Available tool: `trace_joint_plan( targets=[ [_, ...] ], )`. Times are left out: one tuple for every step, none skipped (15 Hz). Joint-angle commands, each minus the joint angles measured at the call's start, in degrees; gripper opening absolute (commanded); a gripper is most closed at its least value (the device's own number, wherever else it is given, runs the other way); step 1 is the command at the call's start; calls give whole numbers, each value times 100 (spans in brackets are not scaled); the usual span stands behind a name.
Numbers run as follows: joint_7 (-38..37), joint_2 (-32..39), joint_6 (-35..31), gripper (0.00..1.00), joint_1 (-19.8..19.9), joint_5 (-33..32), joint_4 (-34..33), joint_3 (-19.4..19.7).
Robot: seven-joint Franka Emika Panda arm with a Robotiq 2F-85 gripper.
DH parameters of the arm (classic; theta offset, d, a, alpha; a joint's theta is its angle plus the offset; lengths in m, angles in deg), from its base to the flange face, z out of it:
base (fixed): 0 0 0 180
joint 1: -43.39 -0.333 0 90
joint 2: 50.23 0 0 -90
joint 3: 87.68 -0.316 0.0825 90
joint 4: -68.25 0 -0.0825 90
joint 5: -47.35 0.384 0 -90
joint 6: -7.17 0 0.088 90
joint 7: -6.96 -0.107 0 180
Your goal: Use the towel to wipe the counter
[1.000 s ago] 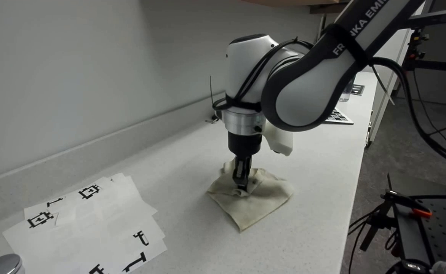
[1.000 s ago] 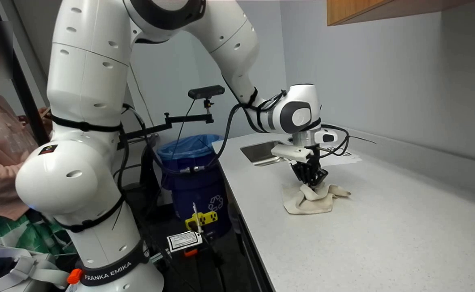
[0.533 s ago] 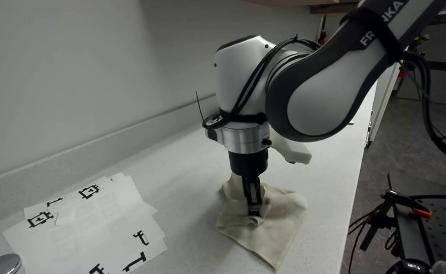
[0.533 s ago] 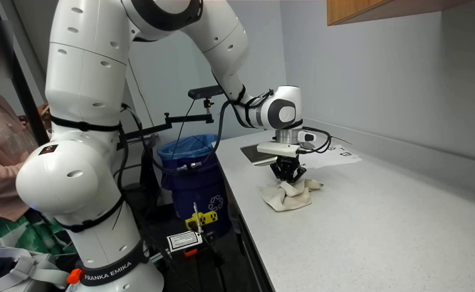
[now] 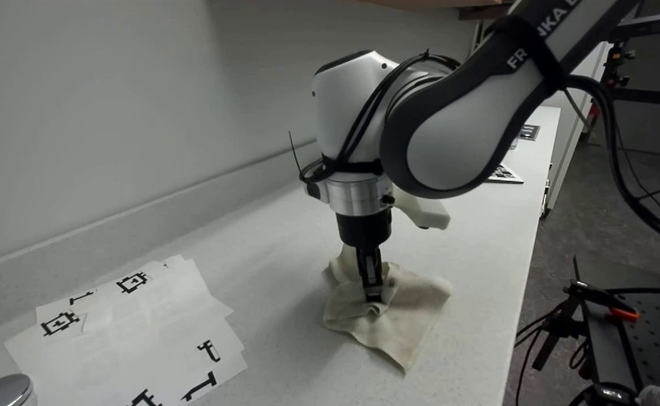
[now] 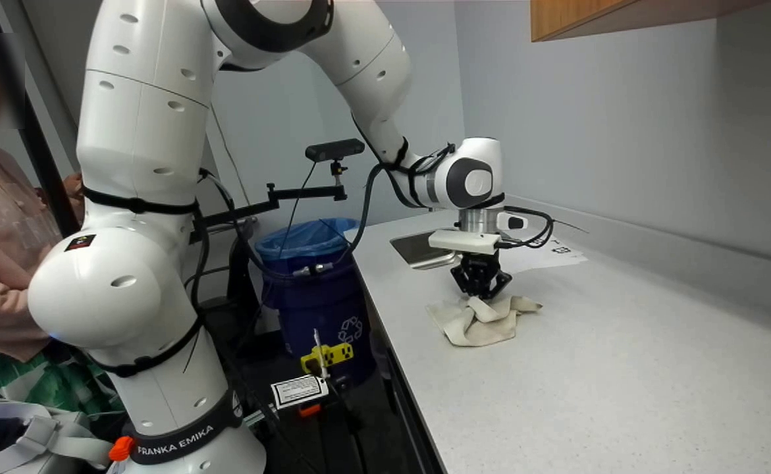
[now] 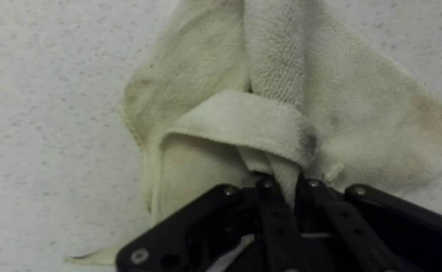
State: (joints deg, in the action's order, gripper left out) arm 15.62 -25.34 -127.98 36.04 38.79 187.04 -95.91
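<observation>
Pinching the towel point(image 6: 490, 327), the end effector point(image 7: 289, 186) has grasping done — in an exterior view, table point(image 6: 622, 402) toward four o'clock likely needs wiping.

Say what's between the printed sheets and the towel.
Only a bare strip of counter separates the printed sheets from the towel; it shows in an exterior view.
</observation>
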Motion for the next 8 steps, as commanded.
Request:
trace_joint_plan(
  targets=[
    [-349,325,-260,2,55,-180,-425,428],
    [-422,352,-352,2,117,-132,-497,529],
    [-502,381,-430,2,176,-82,-559,623],
    [-602,406,-541,2,227,-67,-602,729],
    [-693,434,-618,2,300,-9,-650,815],
    [-796,444,-732,2,399,89,-673,888],
    [-911,452,-860,2,477,173,-685,954],
    [-973,444,-1034,2,577,270,-662,997]
  ],
)
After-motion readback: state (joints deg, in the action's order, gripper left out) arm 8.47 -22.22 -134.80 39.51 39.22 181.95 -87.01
